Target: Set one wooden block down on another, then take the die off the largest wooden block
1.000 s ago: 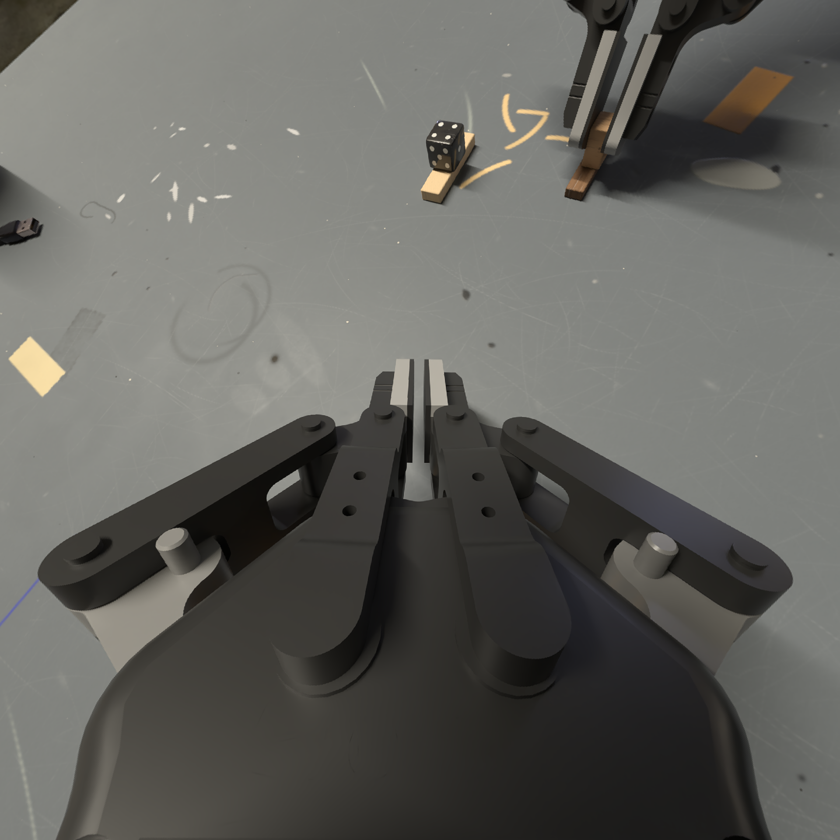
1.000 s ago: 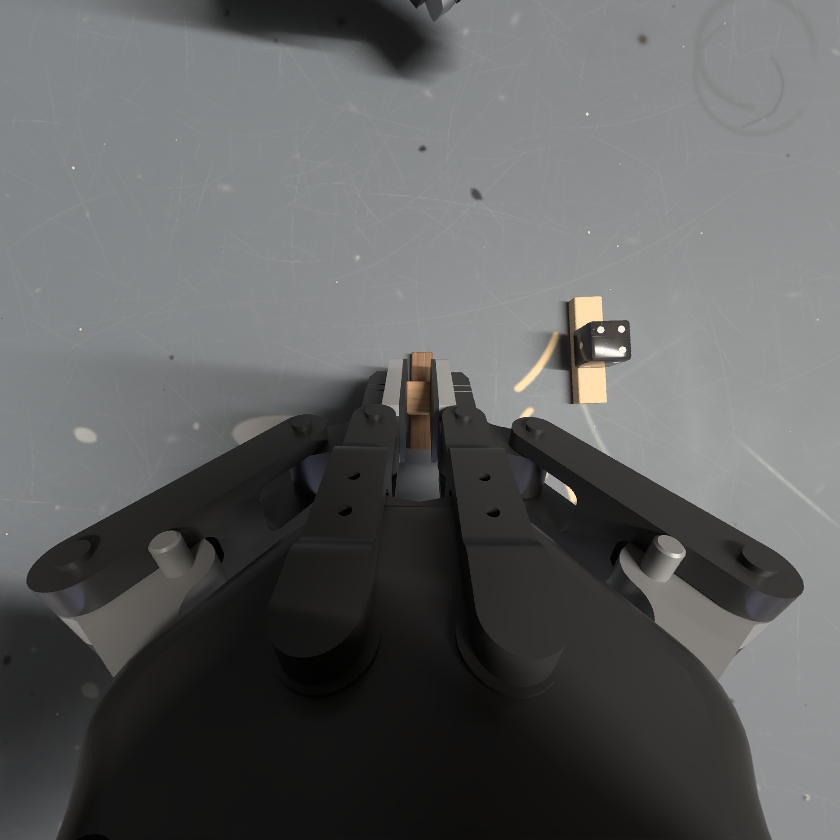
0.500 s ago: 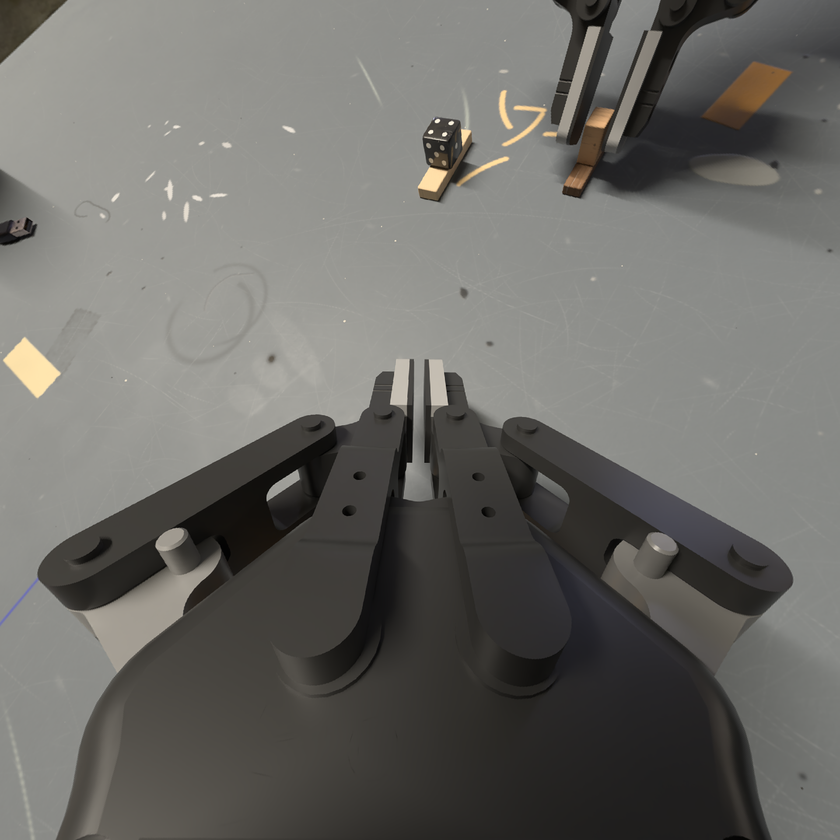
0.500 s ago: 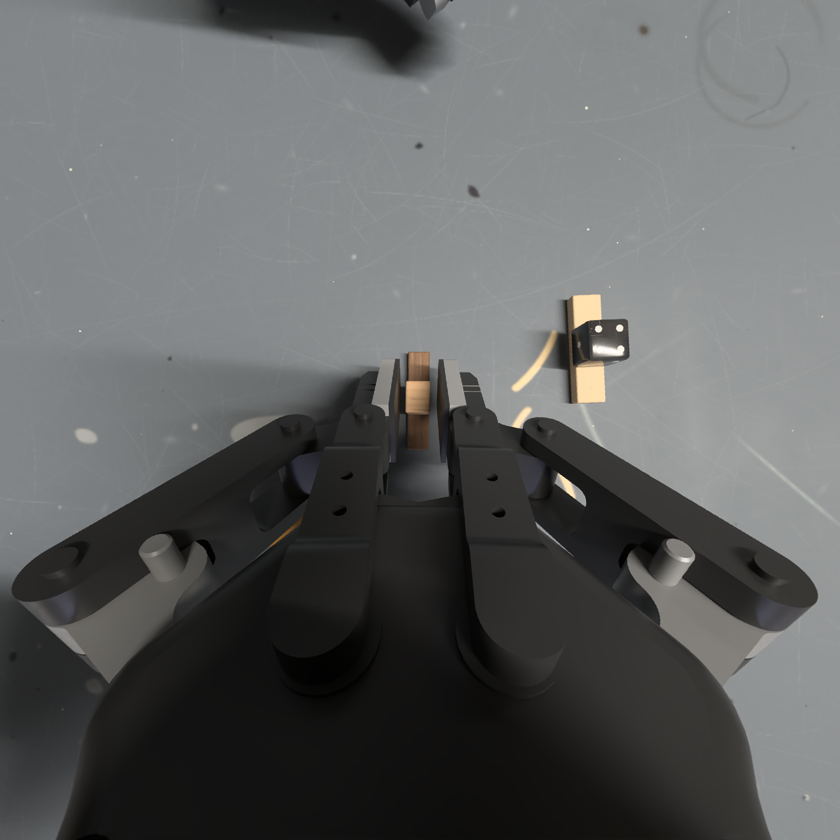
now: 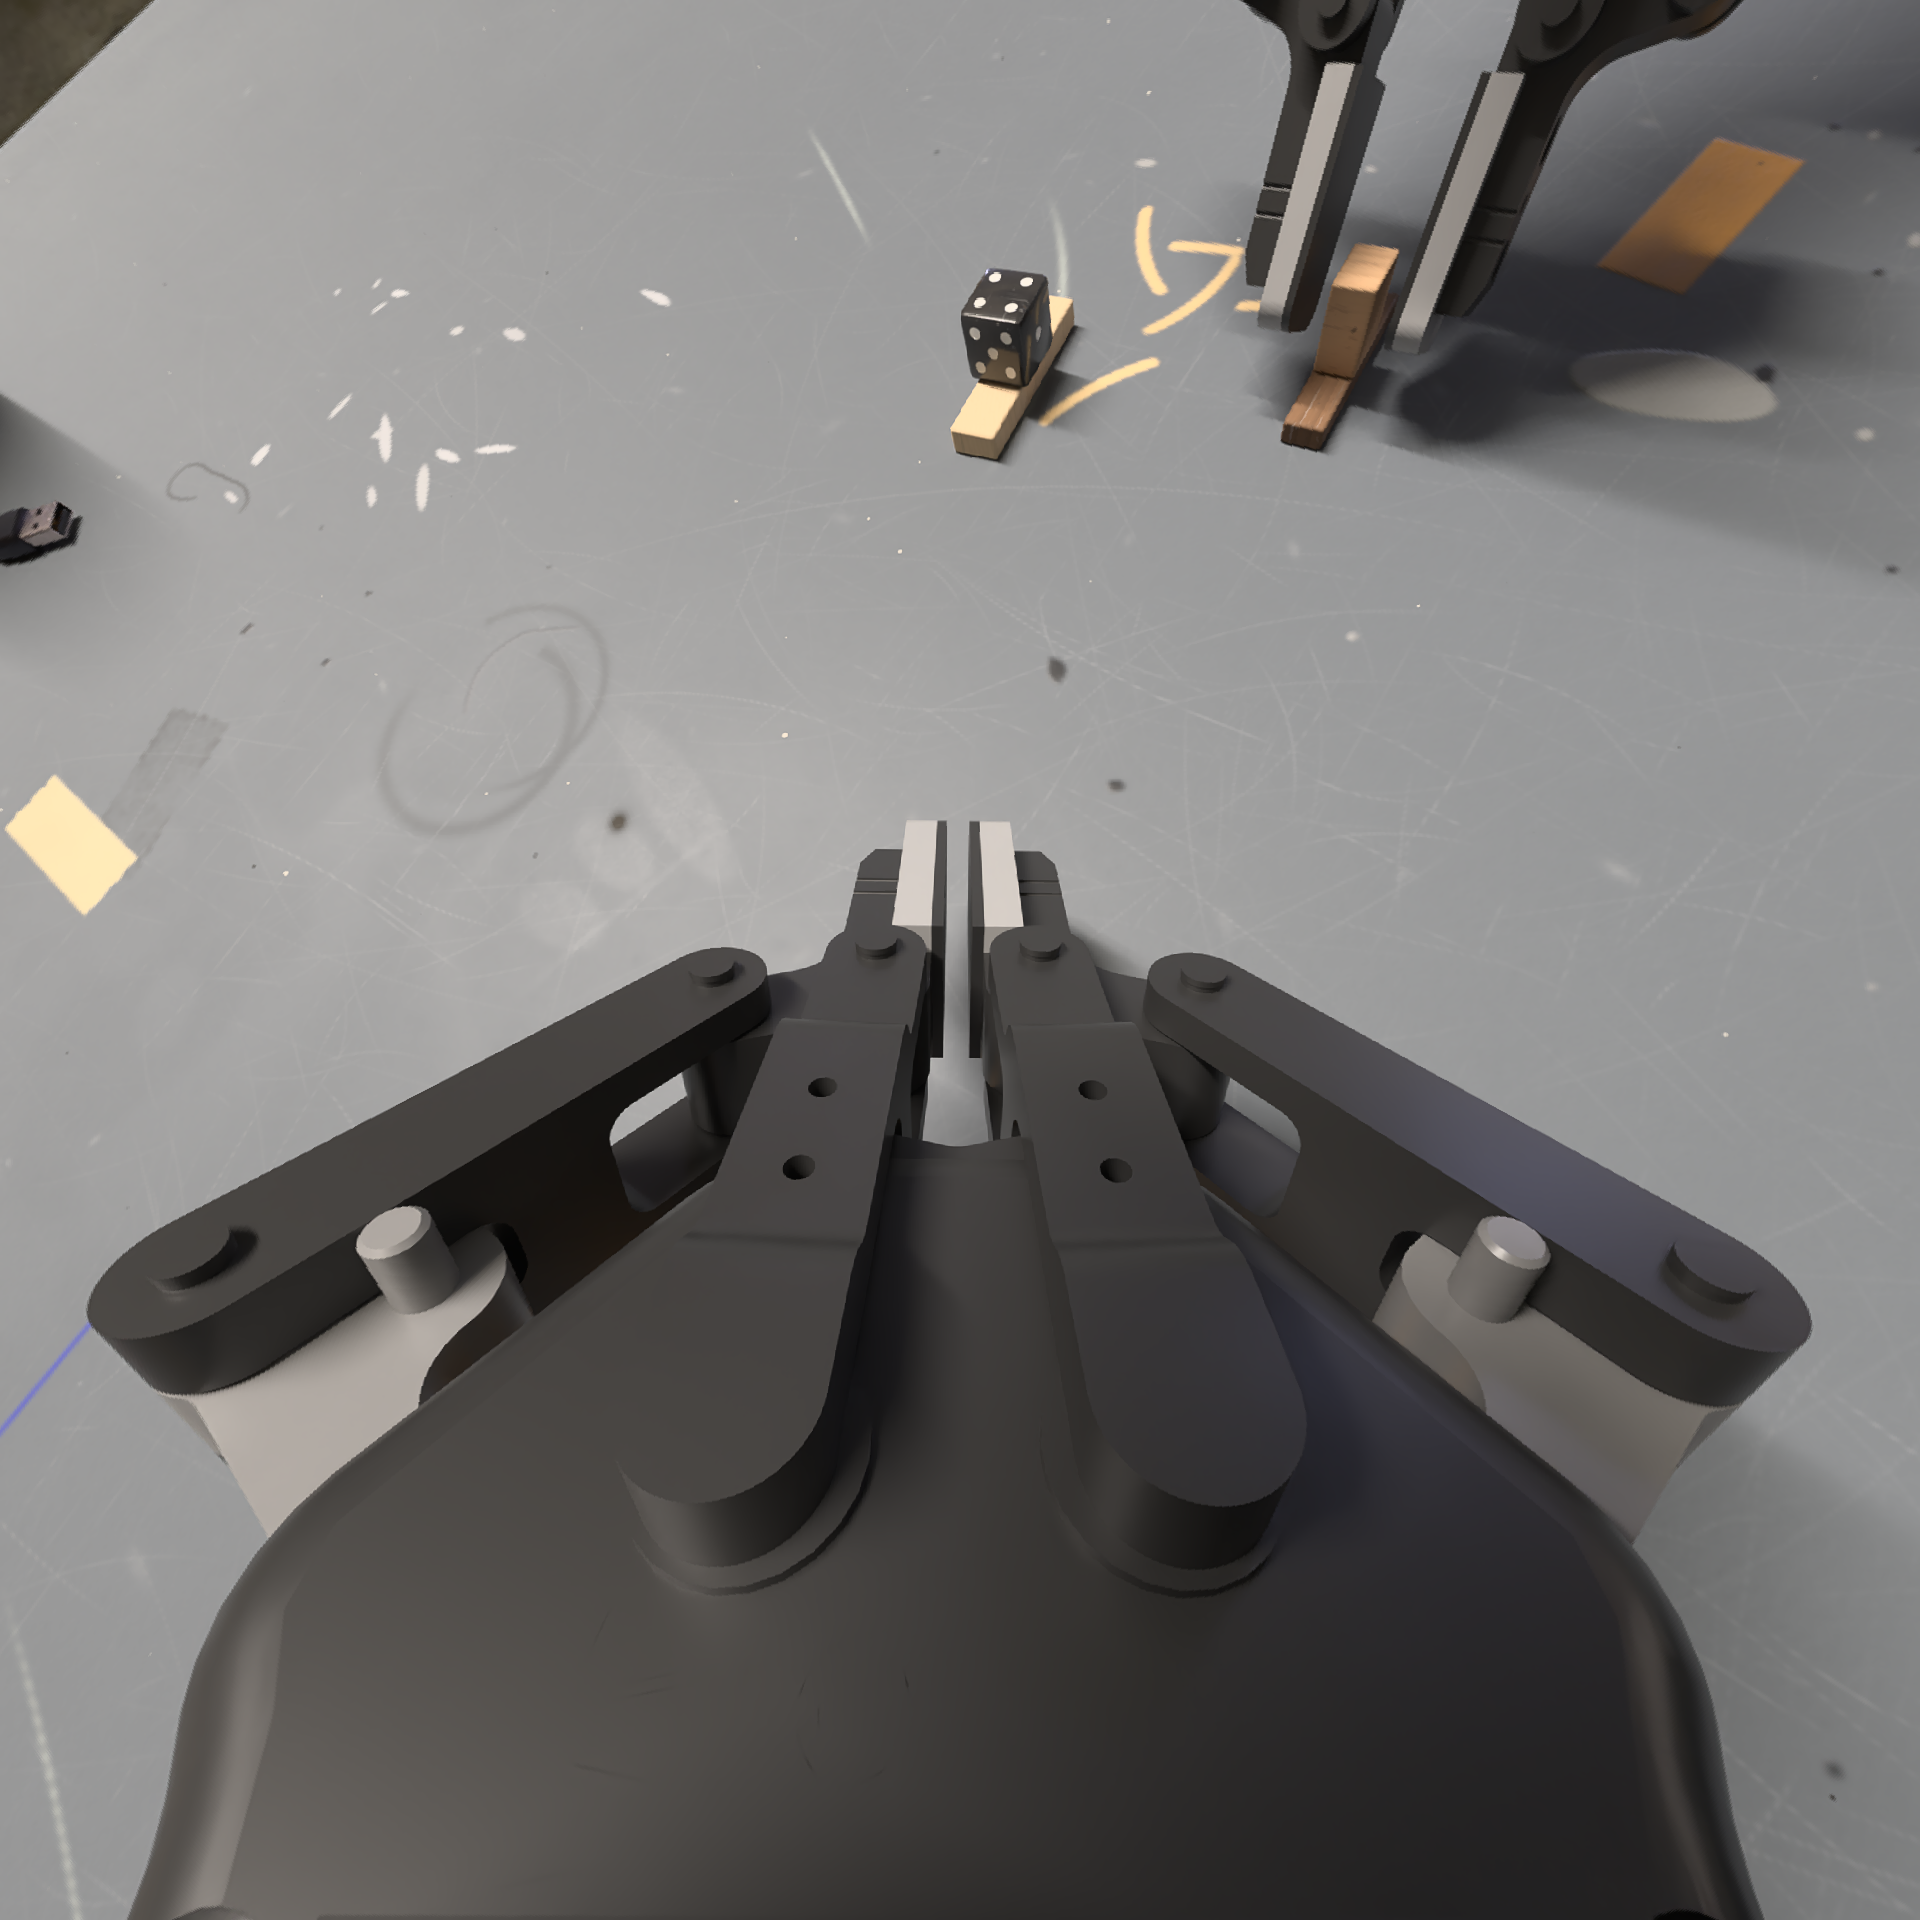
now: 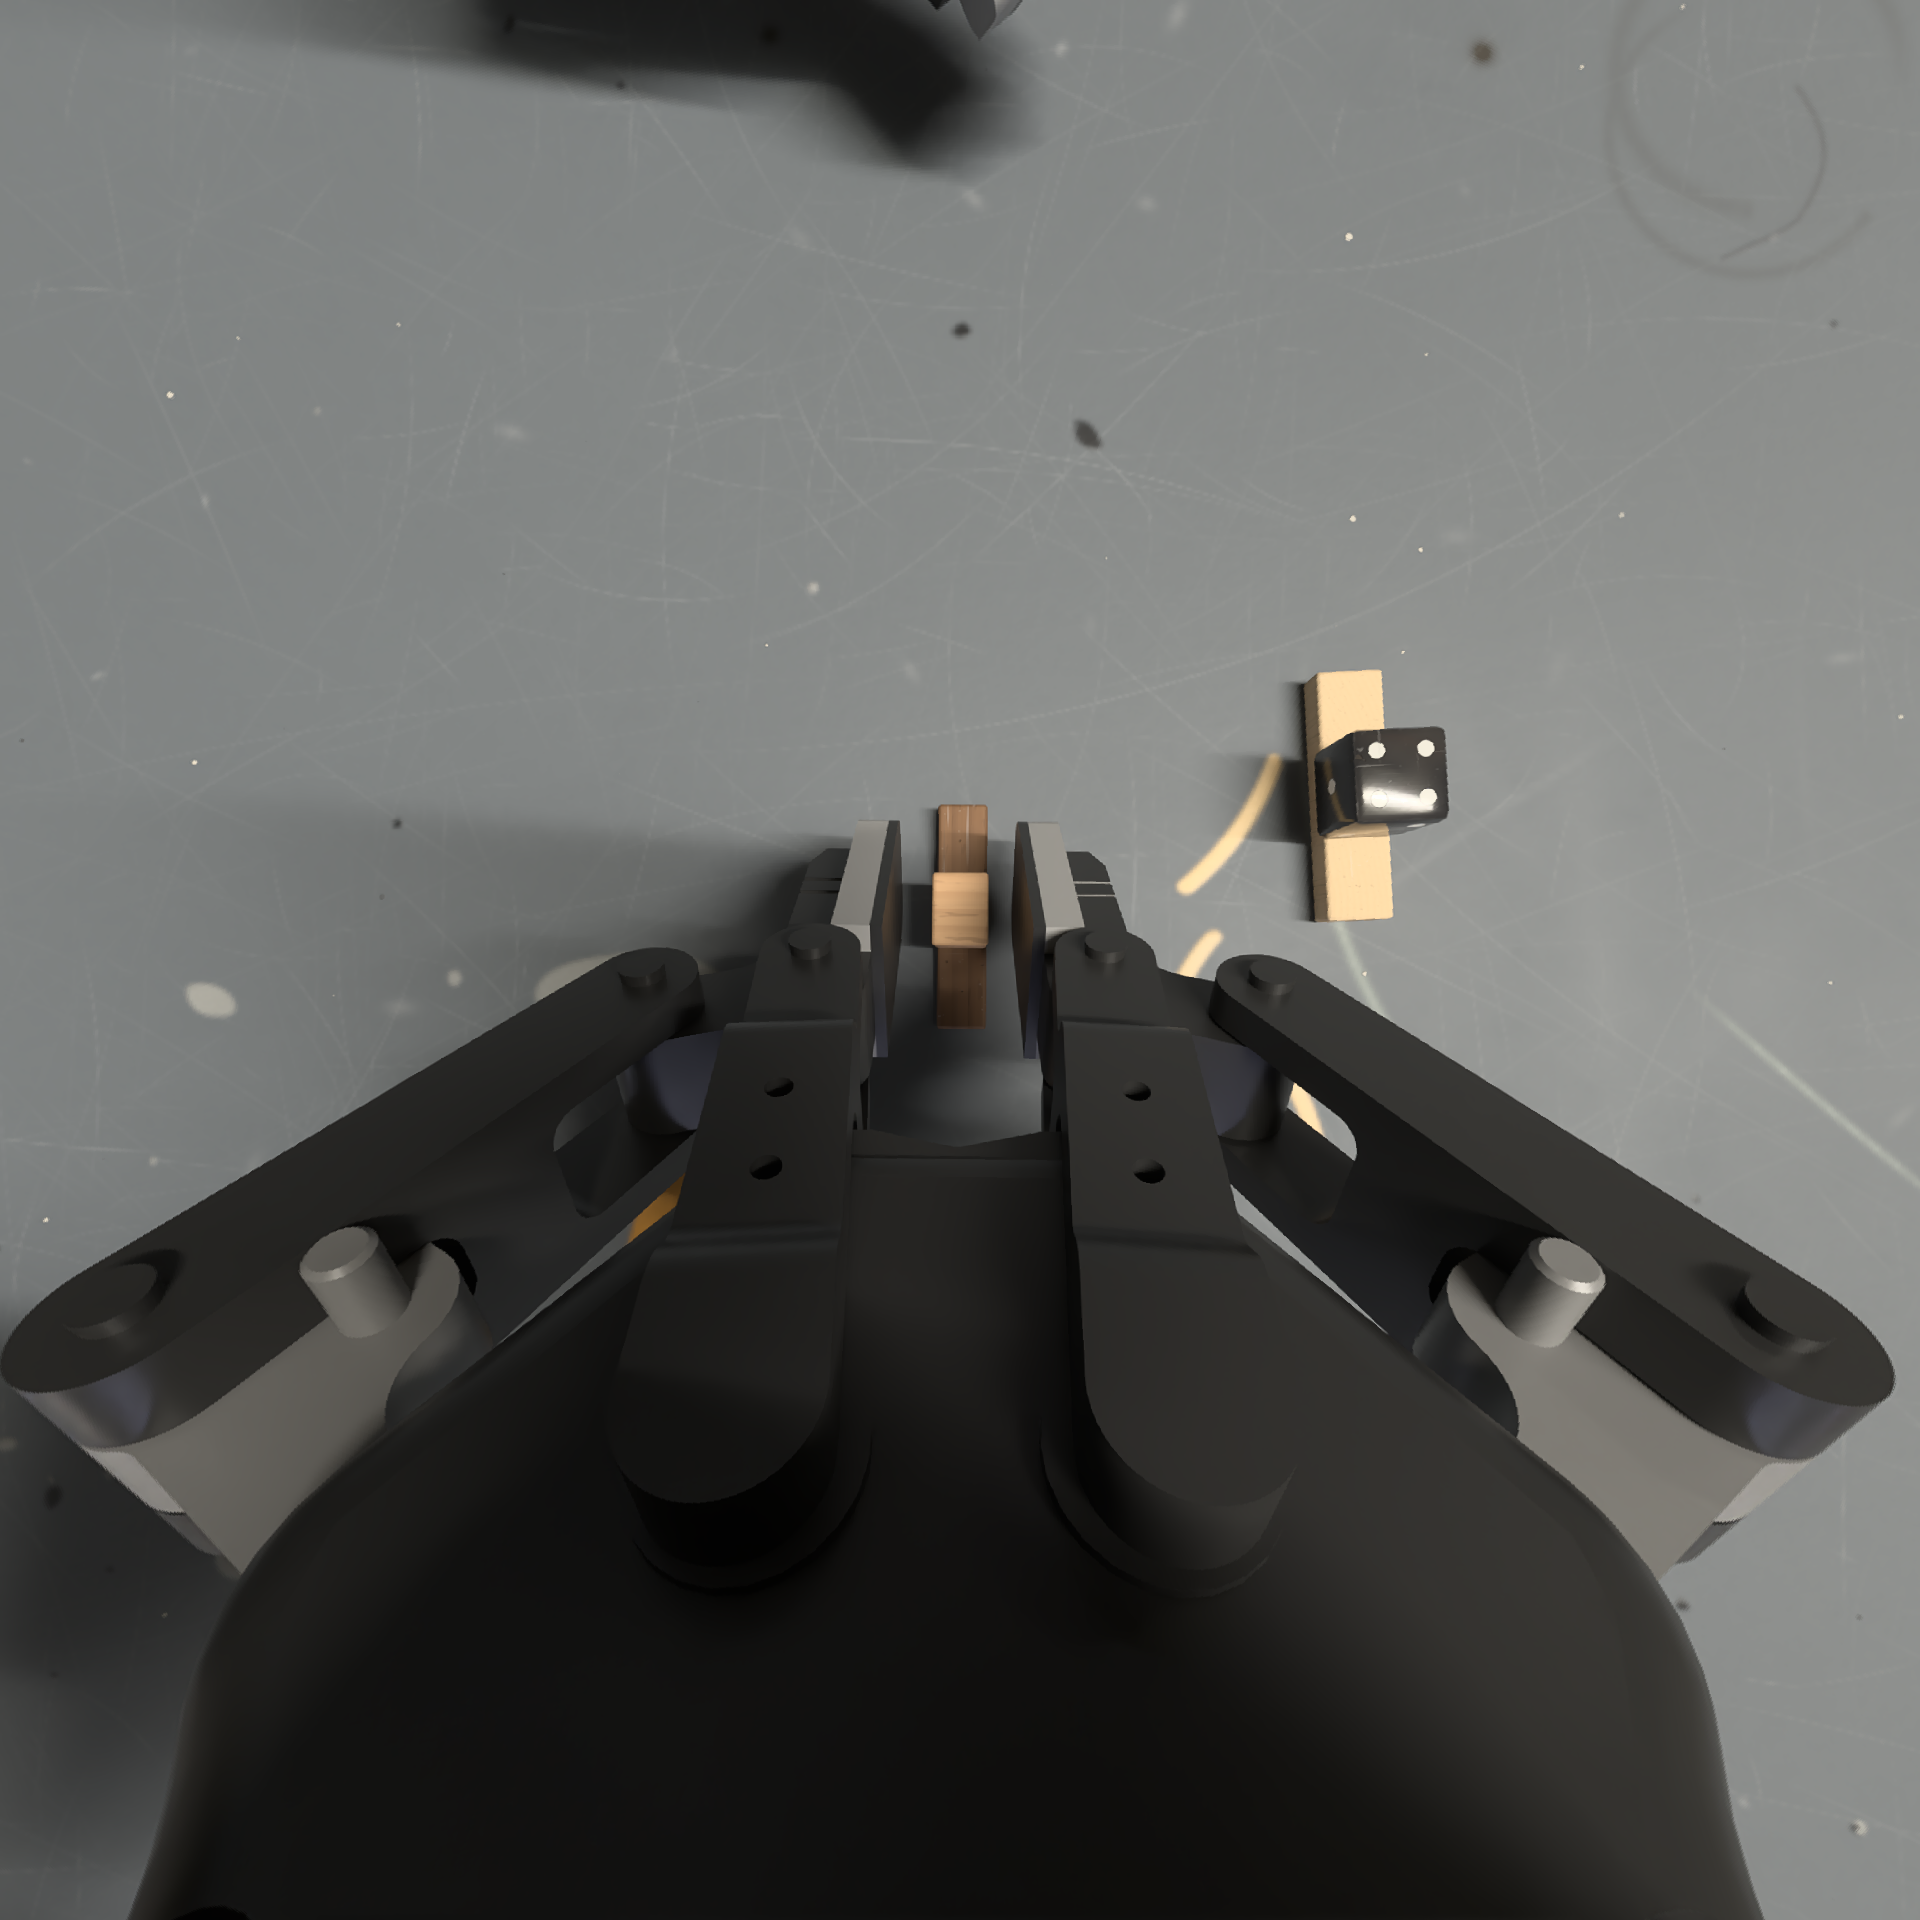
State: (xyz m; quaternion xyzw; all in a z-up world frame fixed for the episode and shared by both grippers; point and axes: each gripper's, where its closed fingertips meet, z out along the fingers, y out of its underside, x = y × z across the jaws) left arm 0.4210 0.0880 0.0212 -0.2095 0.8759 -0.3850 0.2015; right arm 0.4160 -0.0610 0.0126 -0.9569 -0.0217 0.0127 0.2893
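Right wrist view: dark block [image 6: 960,987] lengthwise.

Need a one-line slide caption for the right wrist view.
Open right hand straddles small block stacked on dark block; die waits.

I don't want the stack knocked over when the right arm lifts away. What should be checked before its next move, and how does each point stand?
1. Small block rests on dark block: ok.
2. Right gripper open, both fingers clear of the small block: ok.
3. Small block sits square and steady: cannot tell.
4. Die on the pale block, untouched: ok.
5. Left gripper shut, empty, far from the blocks: ok.
6. Table between stack and die free: ok.
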